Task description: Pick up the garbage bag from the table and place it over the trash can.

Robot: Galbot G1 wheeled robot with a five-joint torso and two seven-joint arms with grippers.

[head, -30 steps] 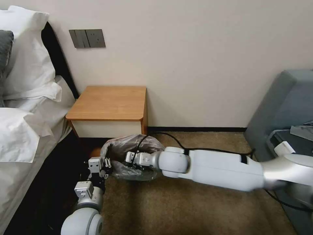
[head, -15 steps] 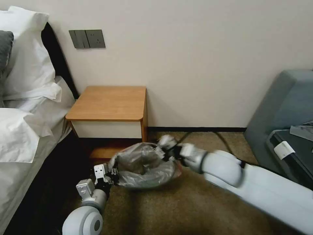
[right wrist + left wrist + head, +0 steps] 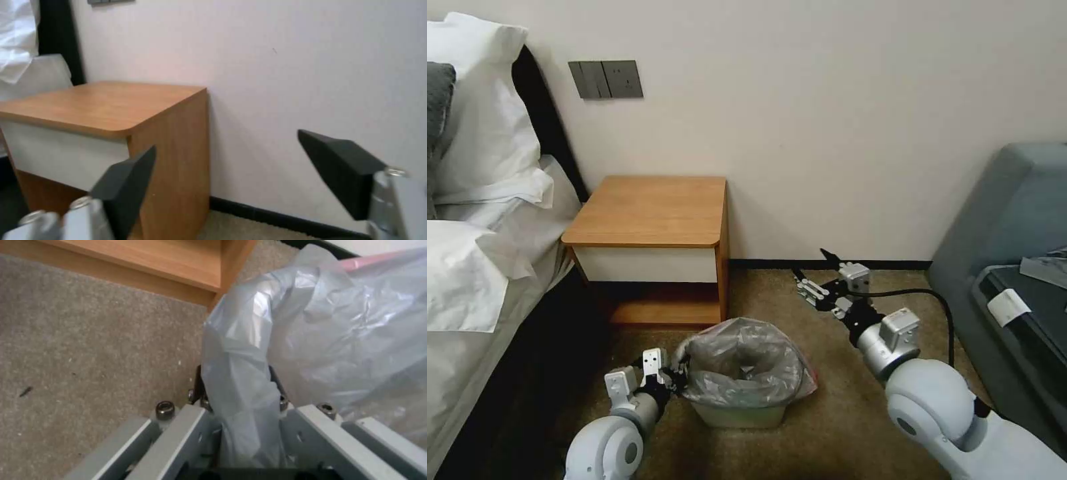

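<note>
The garbage bag (image 3: 746, 360), crinkled grey plastic with a pinkish edge, lies spread over the mouth of the cream trash can (image 3: 735, 415) on the carpet in front of the table (image 3: 650, 210). My left gripper (image 3: 678, 380) is shut on the bag's left edge. In the left wrist view the garbage bag (image 3: 333, 323) runs in a bunched fold between the closed jaws of the left gripper (image 3: 240, 396). My right gripper (image 3: 812, 267) hangs open to the right of the can, apart from the bag. The right gripper (image 3: 236, 160) points at the wall beside the table (image 3: 102, 103).
A bed with white pillows (image 3: 474, 220) borders the left. A grey armchair (image 3: 1014, 220) stands at the right. A black cable (image 3: 924, 297) loops from my right wrist. The wall and its black baseboard (image 3: 880, 264) run close behind. Brown carpet (image 3: 827, 427) lies around the can.
My right gripper let go of the bag and drew back to the right, toward the wall. The bag, held by the left gripper, shifted right and toward me and now sits over the can.
</note>
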